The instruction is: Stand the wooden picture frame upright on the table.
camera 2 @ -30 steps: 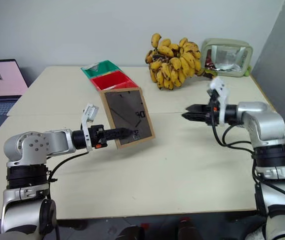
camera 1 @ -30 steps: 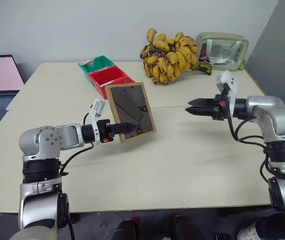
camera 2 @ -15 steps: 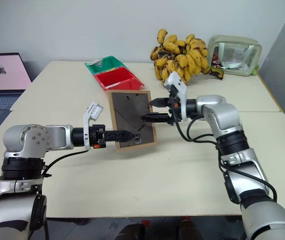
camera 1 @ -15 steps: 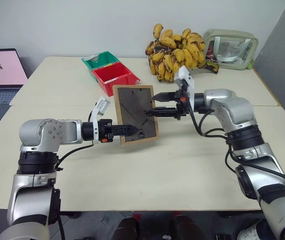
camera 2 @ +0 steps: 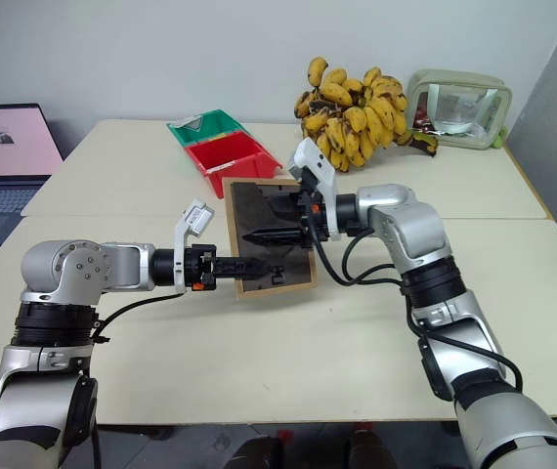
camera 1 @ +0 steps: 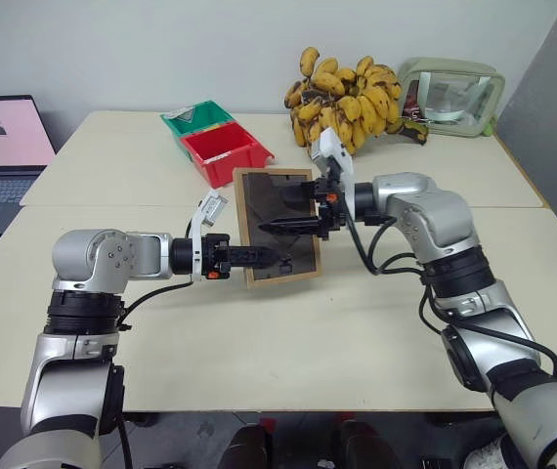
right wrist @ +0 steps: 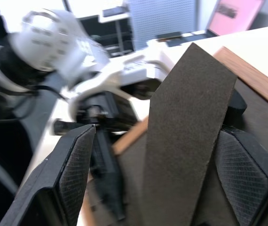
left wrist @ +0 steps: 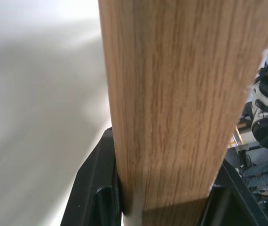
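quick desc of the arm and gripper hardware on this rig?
Both arms are silver-grey jointed shells with black bands at the joints and loose black cables. Left gripper and right gripper each have two slim black fingers, a small orange-red mark at the base and a white bracket on the wrist.

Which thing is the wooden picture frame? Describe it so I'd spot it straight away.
Look above the middle of the beige table, in front of the red bin. The wooden picture frame is held there between the two arms, off the tabletop. Unlike the green-rimmed clear pouch behind, it has a light-wood border and dark back.
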You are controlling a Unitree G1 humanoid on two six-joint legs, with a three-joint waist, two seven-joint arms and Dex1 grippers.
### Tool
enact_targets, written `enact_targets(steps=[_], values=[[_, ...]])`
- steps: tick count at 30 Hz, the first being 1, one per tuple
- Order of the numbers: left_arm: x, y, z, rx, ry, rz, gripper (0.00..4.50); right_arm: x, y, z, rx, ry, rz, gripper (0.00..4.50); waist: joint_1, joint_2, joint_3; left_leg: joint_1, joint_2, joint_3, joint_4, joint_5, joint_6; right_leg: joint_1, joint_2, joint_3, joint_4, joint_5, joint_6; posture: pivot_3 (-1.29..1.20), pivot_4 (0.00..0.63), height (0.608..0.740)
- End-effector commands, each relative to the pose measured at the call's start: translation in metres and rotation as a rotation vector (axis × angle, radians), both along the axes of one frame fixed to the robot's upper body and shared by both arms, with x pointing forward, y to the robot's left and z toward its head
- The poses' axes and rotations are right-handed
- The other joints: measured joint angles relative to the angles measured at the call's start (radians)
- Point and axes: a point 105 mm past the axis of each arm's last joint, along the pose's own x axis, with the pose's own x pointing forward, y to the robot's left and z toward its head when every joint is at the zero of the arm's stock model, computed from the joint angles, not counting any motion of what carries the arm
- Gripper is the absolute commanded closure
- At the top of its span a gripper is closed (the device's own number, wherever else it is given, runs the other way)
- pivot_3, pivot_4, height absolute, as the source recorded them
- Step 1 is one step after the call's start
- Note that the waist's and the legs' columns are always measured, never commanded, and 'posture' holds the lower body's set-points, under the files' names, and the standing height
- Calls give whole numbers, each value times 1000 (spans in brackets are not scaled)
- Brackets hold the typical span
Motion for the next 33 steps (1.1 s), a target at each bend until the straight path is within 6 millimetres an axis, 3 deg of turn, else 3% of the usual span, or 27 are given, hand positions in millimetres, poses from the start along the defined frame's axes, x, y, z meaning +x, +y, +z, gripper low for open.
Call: enact_targets(steps=[1,4,7,8,11,13,15,18,22,28,33], values=[[-7,-5,12,-44,-32,-52,3210,-13,-28,16,30,25,14,600,-1,0,0,0,0,0,0,0,0,0,0,0,0,0,0,0,150,740],[-11,-5,10,-51,-11,-57,3210,-13,-59,12,-3,45,-49,600,-1,0,0,0,0,0,0,0,1,0,0,0,1,0,0,0,150,740],[-11,-5,9,-56,1,-56,3210,-13,-70,11,-3,78,-78,600,-1,0,0,0,0,0,0,-1,3,0,0,0,1,0,0,0,150,740],[-14,-9,10,-75,18,-71,3210,0,-83,10,-4,8,-174,600,-5,0,0,0,0,0,0,-1,3,0,0,0,1,0,0,0,150,740],[-20,-15,13,-130,75,-104,3210,36,-126,-7,-203,-496,-412,600,-1,-1,0,1,1,1,0,-2,4,1,0,1,2,0,0,0,150,740],[-24,-18,16,-161,113,-127,3210,48,-144,-22,-398,-844,-436,600,0,-1,0,1,0,2,1,-2,4,1,1,0,2,0,0,0,150,740],[-27,-23,22,-225,156,-165,3210,51,-153,-25,-481,-1161,-419,600,-1,-1,0,1,-1,4,2,-2,4,1,2,1,2,0,1,0,150,740],[-32,-28,29,-294,200,-219,3210,40,-147,-29,-455,-1483,-291,600,-5,-1,0,2,-1,6,2,1,1,0,2,3,3,0,1,0,150,740],[-40,-34,29,-295,226,-253,3210,24,-129,-24,-283,-1691,-207,600,-27,-1,0,3,0,7,2,3,-3,-4,4,7,9,0,0,0,150,740],[-42,-38,29,-317,268,-256,3210,7,-97,-7,-22,-1827,-158,600,-36,-1,0,5,0,5,2,6,-6,-4,7,9,12,0,0,0,150,740],[-45,-38,27,-312,291,-257,3210,-1,-80,-10,42,-1863,-49,600,-33,-1,-1,5,-1,4,2,7,-6,-4,7,8,14,0,0,0,150,740]])
